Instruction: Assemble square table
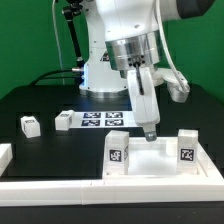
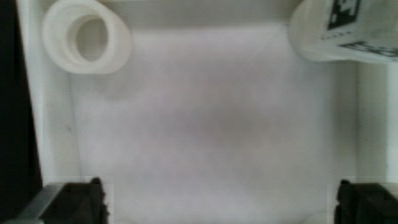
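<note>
Claw [image 1: 150,134] released, jaws wide, gripped nothing; hung low over white plastic square tabletop [image 1: 150,162] at front of black counter [image 1: 40,100], tabletop beside long white border rail [image 1: 100,186]. Small white tagged block legs stood upright at tabletop: first leg [image 1: 117,152] on exterior view's left, second leg [image 1: 186,150] on right. Third leg [image 1: 30,125] and fourth leg [image 1: 64,120] lay loose near marker board [image 1: 103,120]. Wrist view showed round corner socket [image 2: 86,40].

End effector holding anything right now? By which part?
Nothing held. The end effector is wide open over the tabletop, with no part gripped in its gap.
</note>
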Robot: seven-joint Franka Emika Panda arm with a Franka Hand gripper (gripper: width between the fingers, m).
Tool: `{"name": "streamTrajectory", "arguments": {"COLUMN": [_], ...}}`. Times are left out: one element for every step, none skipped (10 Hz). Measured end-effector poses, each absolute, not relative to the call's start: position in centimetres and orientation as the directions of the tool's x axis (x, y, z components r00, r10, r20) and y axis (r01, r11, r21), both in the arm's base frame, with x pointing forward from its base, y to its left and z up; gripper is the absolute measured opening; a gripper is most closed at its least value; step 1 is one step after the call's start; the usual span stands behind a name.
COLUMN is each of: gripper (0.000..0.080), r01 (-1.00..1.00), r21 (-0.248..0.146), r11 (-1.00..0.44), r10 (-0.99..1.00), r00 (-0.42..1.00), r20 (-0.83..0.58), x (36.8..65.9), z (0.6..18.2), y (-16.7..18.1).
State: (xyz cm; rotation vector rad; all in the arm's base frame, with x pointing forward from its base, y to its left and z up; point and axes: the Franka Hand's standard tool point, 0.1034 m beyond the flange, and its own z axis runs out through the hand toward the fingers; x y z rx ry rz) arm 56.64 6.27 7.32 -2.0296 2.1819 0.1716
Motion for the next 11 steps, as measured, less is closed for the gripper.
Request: {"name": "streamTrajectory", "arguments": {"gripper": [0.0648,0.0648,0.0648,0.0648,0.0648,0.0648,0.0648,0.0648,0.0648,0.0648,0.0648], "r01": [-0.997,-0.997,-0.997,-0.997,-0.995,-0.995,-0.995,-0.991,-0.989,-0.992,-0.992], "r21": [-0.023,-0.022,-0.022,-0.030,-0.058,-0.067,-0.076,-0.112,-0.132,-0.108,-0.108], "r11": [0.075,0.075,0.075,0.078,0.077,0.068,0.062,0.073,0.066,0.067,0.069], "r10": [-0.979,-0.979,-0.979,-0.980,-0.984,-0.988,-0.992,-0.995,-0.997,-0.996,-0.997], "r00": [-0.069,-0.069,-0.069,-0.071,-0.066,-0.058,-0.053,-0.064,-0.059,-0.061,-0.063], "r20": [-0.191,-0.191,-0.191,-0.187,-0.165,-0.144,-0.116,-0.078,-0.055,-0.058,-0.053], "x": [56.6,56.6,56.6,56.5,55.4,53.5,51.5,49.9,48.9,48.6,48.9], "z": [7.3,7.3,7.3,7.3,7.0,6.6,5.7,4.5,3.7,3.1,2.8], "y": [6.2,6.2,6.2,6.2,6.4,6.4,6.3,6.1,5.6,5.5,5.3]}}
